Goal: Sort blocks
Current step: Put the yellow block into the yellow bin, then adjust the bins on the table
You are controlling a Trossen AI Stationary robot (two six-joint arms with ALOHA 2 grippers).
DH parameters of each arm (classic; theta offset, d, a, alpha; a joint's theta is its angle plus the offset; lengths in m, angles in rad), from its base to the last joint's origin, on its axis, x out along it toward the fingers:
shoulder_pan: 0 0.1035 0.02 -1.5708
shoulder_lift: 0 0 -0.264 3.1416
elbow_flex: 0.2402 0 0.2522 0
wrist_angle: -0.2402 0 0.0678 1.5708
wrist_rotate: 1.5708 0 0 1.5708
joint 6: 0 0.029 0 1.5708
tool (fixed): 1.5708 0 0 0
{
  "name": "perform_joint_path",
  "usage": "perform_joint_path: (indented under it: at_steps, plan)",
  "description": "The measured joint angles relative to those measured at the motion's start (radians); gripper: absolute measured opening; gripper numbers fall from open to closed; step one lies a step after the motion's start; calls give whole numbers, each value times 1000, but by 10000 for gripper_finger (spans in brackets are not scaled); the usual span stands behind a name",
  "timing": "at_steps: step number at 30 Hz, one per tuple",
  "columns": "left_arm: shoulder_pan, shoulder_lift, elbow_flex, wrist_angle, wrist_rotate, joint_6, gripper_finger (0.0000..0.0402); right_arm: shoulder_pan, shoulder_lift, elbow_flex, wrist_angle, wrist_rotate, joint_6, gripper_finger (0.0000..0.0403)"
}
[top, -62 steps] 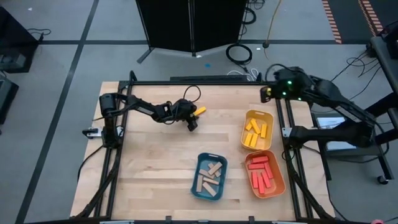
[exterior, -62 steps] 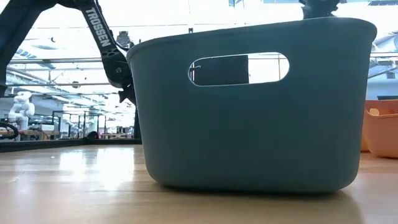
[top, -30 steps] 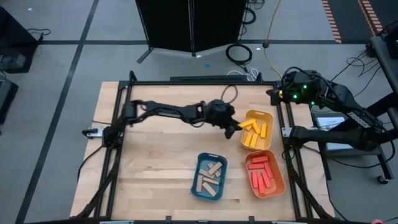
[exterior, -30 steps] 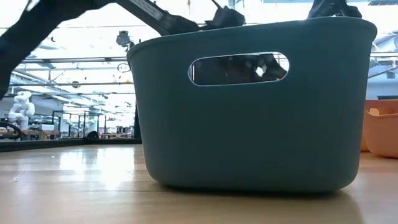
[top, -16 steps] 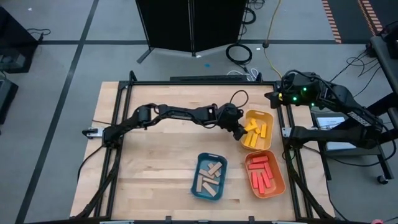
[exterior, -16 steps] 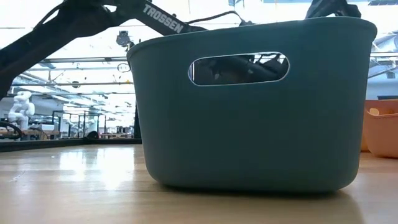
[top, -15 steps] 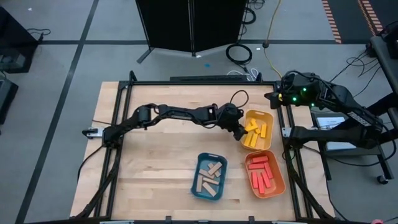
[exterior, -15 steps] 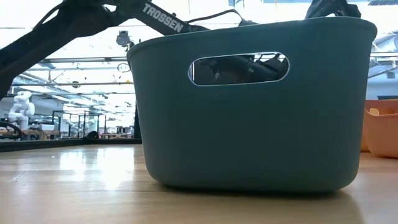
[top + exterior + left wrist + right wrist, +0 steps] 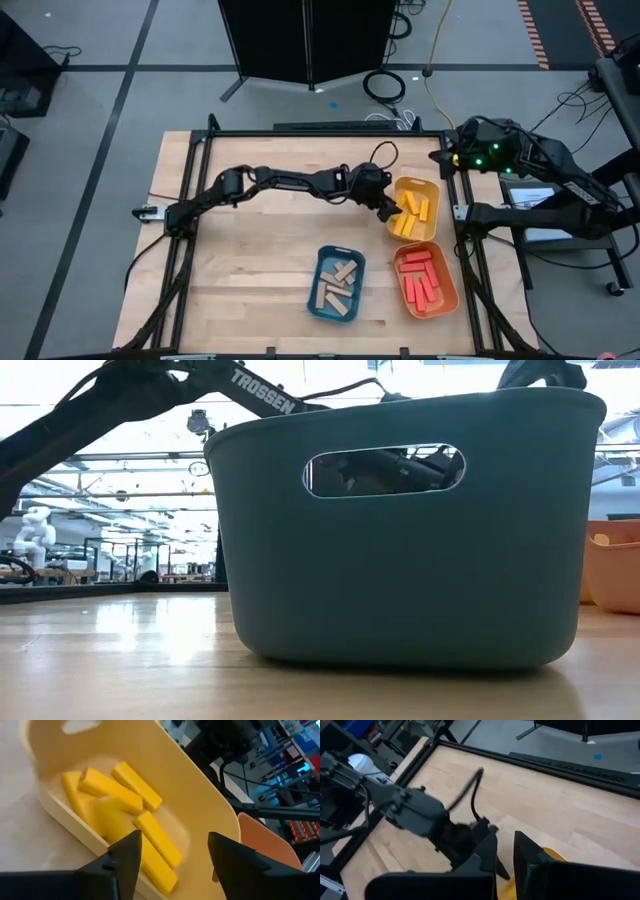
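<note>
A: Left tool (image 9: 392,209) is reached out across the tabletop (image 9: 260,260) to the near edge of the yellow tray (image 9: 433,190). In its wrist view the two fingers (image 9: 125,860) stand wide apart and I see nothing between them, only yellow blocks (image 9: 145,840) lying in the tray below.

B: So the block is already let go, you think?

A: I judge so. The yellow ones lie in a loose pile in that tray, some over each other. The red blocks (image 9: 420,280) are in the orange tray (image 9: 447,303) and the tan blocks (image 9: 338,284) in the blue tray (image 9: 322,312). On the bare wood I find no more blocks.

B: Then how to finish this step well?

A: Lift the tool straight up first, with the fingers kept apart, so they do not catch the tray rim or drag a block out. Only then pull the arm back over the tabletop.

B: And the right tool?

A: Right tool (image 9: 505,862) waits at the far right corner of the tabletop, off to the side. Its fingers are narrow and hold nothing.
</note>
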Motion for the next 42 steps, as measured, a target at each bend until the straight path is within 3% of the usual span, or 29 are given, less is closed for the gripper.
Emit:
perform_joint_path:
  at_steps: [4,6,12,14,18,24,29,42]
  plan:
    - [16,-3,0,-8,7,-1,235,0,-24,0,-38,-1,-16,0]
    - [22,-24,-1,-88,-3,5,237,0,-35,0,-55,-2,-14,0]
    - [-5,-109,1,-385,-243,158,238,0,-64,0,-120,-3,0,0]
    - [-24,-107,0,-436,-277,165,233,0,-71,0,-127,-3,6,0]
    - [-62,-73,0,-443,-299,135,201,0,-73,0,-126,-3,8,0]
    - [-90,-64,-2,-433,-403,104,104,0,-70,0,-98,1,8,0]
    - [-99,-30,1,-375,-353,60,12,0,-70,0,-27,2,24,0]
    - [-138,27,9,-127,-263,8,1,0,-69,0,6,0,34,0]
